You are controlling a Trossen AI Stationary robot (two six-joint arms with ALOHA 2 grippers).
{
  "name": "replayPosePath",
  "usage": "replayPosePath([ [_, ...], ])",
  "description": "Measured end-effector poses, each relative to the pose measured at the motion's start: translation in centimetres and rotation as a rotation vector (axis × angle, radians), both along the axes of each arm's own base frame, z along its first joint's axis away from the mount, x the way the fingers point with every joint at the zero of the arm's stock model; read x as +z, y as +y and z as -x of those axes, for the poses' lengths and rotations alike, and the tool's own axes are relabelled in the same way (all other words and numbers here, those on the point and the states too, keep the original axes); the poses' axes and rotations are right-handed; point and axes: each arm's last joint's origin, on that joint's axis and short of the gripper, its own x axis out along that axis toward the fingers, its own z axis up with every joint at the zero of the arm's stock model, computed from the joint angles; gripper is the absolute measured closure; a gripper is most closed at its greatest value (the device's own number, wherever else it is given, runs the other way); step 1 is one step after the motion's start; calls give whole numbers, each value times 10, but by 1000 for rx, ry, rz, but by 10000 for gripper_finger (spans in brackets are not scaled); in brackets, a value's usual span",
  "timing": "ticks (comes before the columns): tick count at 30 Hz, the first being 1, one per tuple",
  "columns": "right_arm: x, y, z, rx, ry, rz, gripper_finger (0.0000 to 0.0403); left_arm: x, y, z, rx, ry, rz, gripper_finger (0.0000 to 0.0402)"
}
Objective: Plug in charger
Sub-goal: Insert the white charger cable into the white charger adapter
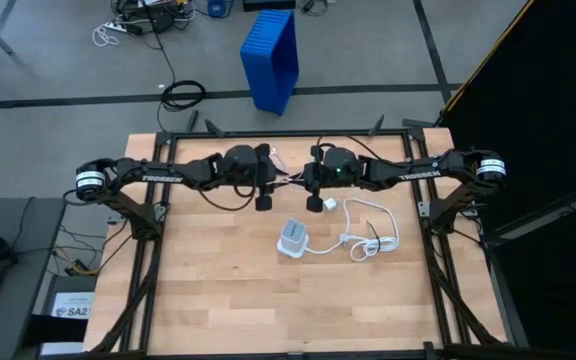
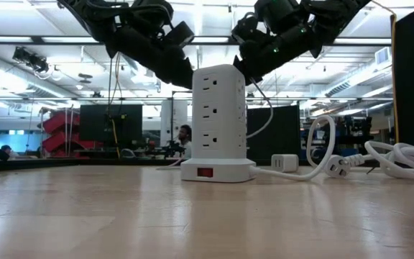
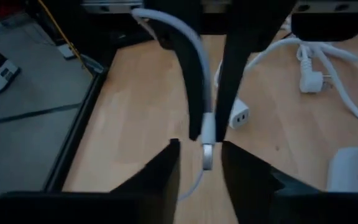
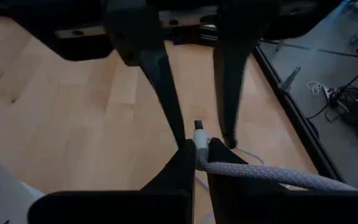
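Pale wooden table on a grey floor, blue crate beyond at 12 o'clock. A white power tower stands mid-table; the small white charger lies at its 1 o'clock, cord looped toward 3. The wrist views best show the woven cable: the right gripper is clamped on its plug, while the left gripper has fingers close around the other end, grip unclear. The near half lies open.

Tower strip w/ cord blocks centre-right; left tabletop free.
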Motion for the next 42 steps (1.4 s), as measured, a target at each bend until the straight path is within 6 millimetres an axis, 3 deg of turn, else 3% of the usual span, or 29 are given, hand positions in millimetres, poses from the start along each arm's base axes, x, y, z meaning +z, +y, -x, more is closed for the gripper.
replayPosePath([
  [2, 0, 0, 0, -1, 0, 0, 402, 0, 0, 0, -2, 3, -5, 387],
  [4, 0, 0, 0, 0, -4, 1, 402, 0, 0, 0, -3, 3, -4, 395],
  [10, 3, -1, 0, -19, -29, 9, 395, 1, -3, -1, 20, -51, 35, 399],
  [15, 3, -1, 0, -74, -35, 0, 355, 0, -5, 0, 44, -116, 7, 400],
  [22, 3, 2, -2, 1, -80, -22, 310, -7, -6, 9, 8, -312, 69, 401],
  [29, -8, -2, 12, 81, -310, -50, 304, -11, -5, 18, -95, -433, 148, 401],
  [36, -12, -5, 35, 159, -570, -99, 303, -14, -5, 19, -93, -416, 160, 402],
  [42, -10, -4, 39, 154, -625, -104, 317, -14, -5, 19, -94, -415, 163, 402],
])
